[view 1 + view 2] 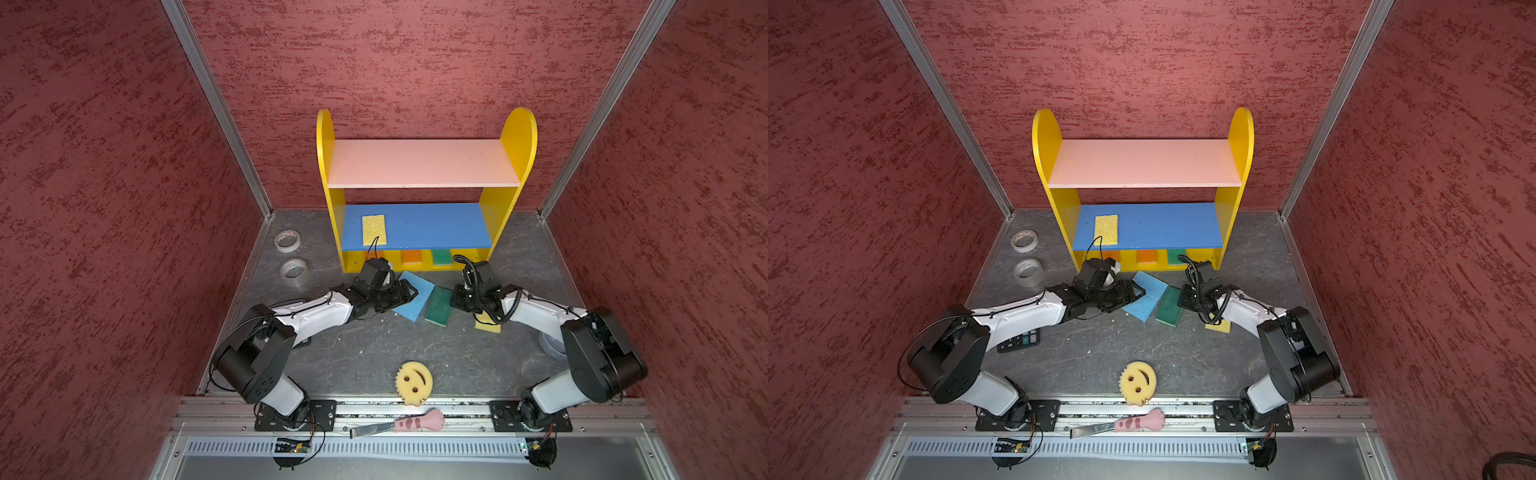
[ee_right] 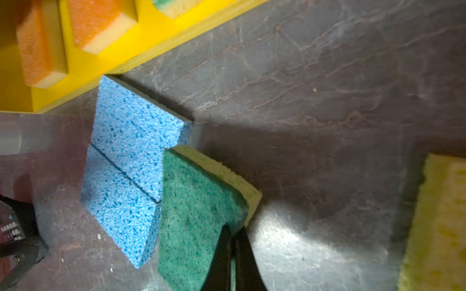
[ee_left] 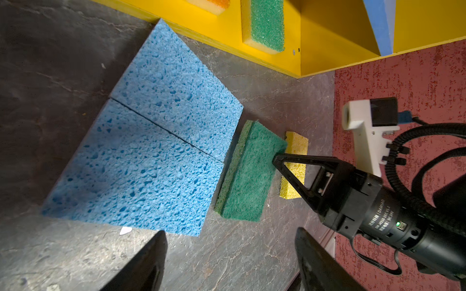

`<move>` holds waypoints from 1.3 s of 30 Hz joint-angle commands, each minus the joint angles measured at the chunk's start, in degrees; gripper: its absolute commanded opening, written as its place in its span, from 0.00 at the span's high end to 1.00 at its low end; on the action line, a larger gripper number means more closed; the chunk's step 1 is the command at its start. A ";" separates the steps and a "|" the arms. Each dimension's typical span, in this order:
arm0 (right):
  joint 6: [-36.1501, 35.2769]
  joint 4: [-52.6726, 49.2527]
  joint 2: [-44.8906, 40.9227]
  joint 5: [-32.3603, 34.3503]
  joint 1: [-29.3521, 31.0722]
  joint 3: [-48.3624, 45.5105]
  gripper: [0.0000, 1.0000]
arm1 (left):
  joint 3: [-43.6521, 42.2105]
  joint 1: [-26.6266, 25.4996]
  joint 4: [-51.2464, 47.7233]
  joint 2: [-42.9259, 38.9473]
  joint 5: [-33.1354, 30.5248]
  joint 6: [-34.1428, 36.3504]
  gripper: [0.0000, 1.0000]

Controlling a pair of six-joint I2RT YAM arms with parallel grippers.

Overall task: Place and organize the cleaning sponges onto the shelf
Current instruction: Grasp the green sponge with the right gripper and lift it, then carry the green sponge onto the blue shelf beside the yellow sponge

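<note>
The shelf (image 1: 424, 164) stands at the back. A yellow sponge (image 1: 374, 230) lies on its blue board; orange (image 1: 411, 257) and green (image 1: 441, 257) sponges sit in its base. On the floor in front lie two blue sponges (image 3: 174, 100) side by side, a green sponge (image 1: 438, 306) (image 2: 196, 201) and a yellow one (image 1: 487, 325). My right gripper (image 2: 234, 228) is shut on the green sponge's corner. Beside the blue sponges my left gripper (image 3: 230, 231) hangs open over bare floor, holding nothing. The round smiley sponge (image 1: 414, 382) rests near the front rail.
Two grey tape rolls (image 1: 286, 241) (image 1: 294, 270) lie at the left by the wall. A pink cat-paw tool (image 1: 415, 423) lies on the front rail. A calculator (image 1: 1021, 340) shows under the left arm. Red walls close in on three sides.
</note>
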 commanded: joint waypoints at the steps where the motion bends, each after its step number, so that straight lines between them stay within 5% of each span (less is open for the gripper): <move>1: -3.50 -1.94 -4.27 -2.76 -0.02 3.89 1.00 | -0.66 -0.57 3.23 -2.67 1.83 1.08 0.20; 8: -7.49 -4.61 -7.78 -9.77 0.26 12.14 1.00 | -2.03 -1.18 5.13 -10.26 1.30 3.32 0.06; 15: -10.00 -5.83 -4.73 -15.10 4.30 19.80 1.00 | -1.93 -1.29 5.38 -13.14 0.37 3.30 0.04; 20: -6.06 0.05 -3.17 -19.05 6.06 19.99 1.00 | -2.08 -1.40 6.74 -13.65 0.17 2.54 0.31; 24: -2.40 5.44 -3.16 -20.88 6.15 18.27 1.00 | -1.26 -1.39 5.85 -14.17 -0.87 2.68 0.75; 26: -1.94 5.57 -3.63 -19.84 6.11 17.89 0.97 | -0.97 -1.34 5.21 -14.76 -1.32 3.14 0.88; 30: 1.08 8.95 -6.66 -17.09 6.16 13.89 0.46 | 0.15 -0.64 2.53 -16.51 -3.23 4.20 0.96; 36: 16.20 34.15 -9.83 -23.27 7.39 0.37 0.37 | 0.52 0.98 1.76 -19.67 -6.69 4.58 0.99; 39: 14.46 36.06 -9.97 -22.87 10.77 0.05 0.34 | 0.71 2.00 1.65 -20.14 -5.87 4.08 0.99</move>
